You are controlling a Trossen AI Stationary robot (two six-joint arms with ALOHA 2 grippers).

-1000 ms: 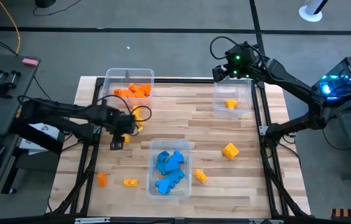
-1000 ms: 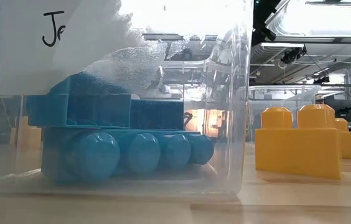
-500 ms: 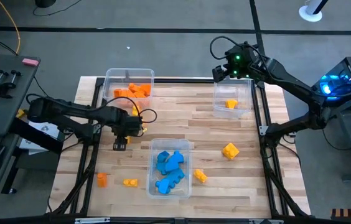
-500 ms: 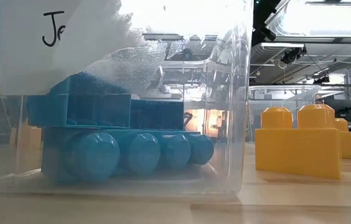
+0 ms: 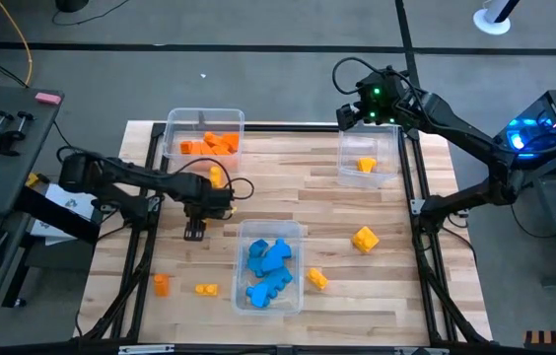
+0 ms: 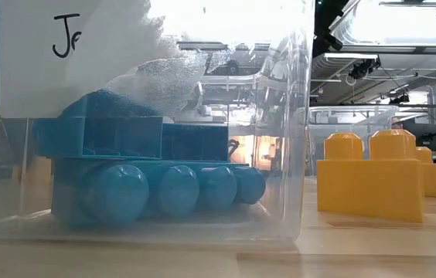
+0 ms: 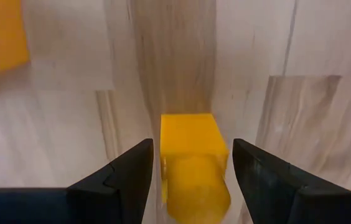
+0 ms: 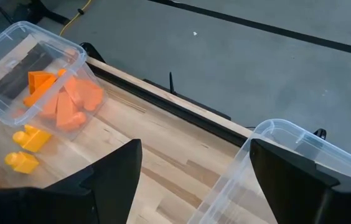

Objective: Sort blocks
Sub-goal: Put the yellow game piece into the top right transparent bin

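Jaws of left gripper [image 7: 191,163] open around a yellow block [image 7: 191,155], frame centre-left; right gripper [image 8: 191,163] spread, empty, upper right.

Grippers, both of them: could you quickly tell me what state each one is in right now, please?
Left gripper: part open around a yellow block over the table.
Right gripper: open, empty, above the far right bin.

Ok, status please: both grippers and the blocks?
Left gripper about to grasp yellow block on the table. Right gripper open, waiting over yellow bin. Nothing blocking.
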